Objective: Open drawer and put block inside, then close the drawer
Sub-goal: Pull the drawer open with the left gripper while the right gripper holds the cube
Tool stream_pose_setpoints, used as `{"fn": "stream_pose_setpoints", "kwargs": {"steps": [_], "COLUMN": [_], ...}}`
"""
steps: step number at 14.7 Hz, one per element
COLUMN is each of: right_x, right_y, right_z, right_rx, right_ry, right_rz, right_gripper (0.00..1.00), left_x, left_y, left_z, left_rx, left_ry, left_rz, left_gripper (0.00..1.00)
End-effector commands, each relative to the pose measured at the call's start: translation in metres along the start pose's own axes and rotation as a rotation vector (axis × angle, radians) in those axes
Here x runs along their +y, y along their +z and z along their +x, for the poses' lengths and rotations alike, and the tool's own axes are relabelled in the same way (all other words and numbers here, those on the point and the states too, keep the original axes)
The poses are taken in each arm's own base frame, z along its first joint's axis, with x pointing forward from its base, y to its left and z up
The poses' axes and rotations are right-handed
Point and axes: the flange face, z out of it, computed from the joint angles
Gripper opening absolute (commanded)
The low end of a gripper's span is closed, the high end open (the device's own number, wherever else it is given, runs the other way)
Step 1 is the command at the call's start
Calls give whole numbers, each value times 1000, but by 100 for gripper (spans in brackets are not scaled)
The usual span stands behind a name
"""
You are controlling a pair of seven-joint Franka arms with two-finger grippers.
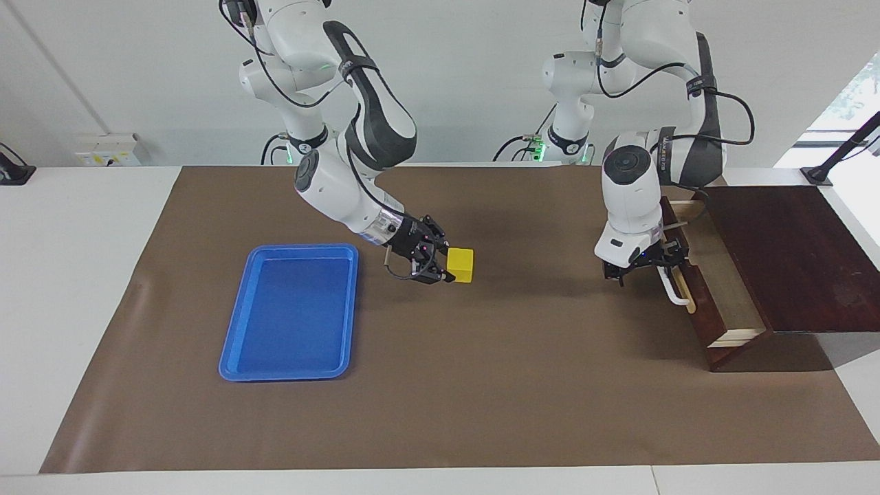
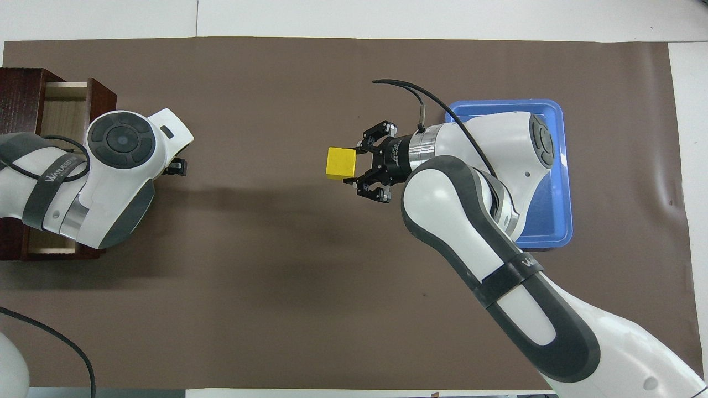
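My right gripper (image 1: 448, 265) (image 2: 357, 164) is shut on the small yellow block (image 1: 460, 265) (image 2: 340, 163) and holds it over the middle of the brown mat, beside the blue tray. The drawer (image 1: 718, 292) (image 2: 61, 110) stands pulled out of its dark wooden box (image 1: 790, 254) at the left arm's end of the table, and its pale interior shows. My left gripper (image 1: 656, 265) (image 2: 177, 167) is low in front of the drawer, right at the white bar handle (image 1: 677, 292), with its jaws open. In the overhead view the left arm hides most of the drawer.
A blue rectangular tray (image 1: 289, 316) (image 2: 506, 103) lies flat on the mat toward the right arm's end. The brown mat (image 1: 481, 385) covers most of the white table. The drawer front juts out over the mat.
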Motion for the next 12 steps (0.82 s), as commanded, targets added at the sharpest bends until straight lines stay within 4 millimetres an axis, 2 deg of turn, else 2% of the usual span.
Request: {"fn": "stream_pose_setpoints", "kwargs": {"steps": [1,4,7,10,12], "right_x": [-3,6,5,6,6], "right_y": [0,12,12,13,13], "right_z": [-5,-16,-16,-16,-16], "right_rx": [-18,-16,-15,-15,-15], "right_ry": [31,22,24,26,28], "right_rz": [18,27,31,30,30], "right_gripper": [0,0,0,0,0], "left_x": [37,48,62,62,50], "left_y": [5,-9,-23,-25,-40], "left_z": [-7,-1,1,0,9], "left_rx": [-45,-56,-63,-76,-78], "left_ry": [-9,-37,-67,-78,-95], "left_rz": [-50,-104,-125,-116,-106], "left_gripper": [100,100,100,100,100]}}
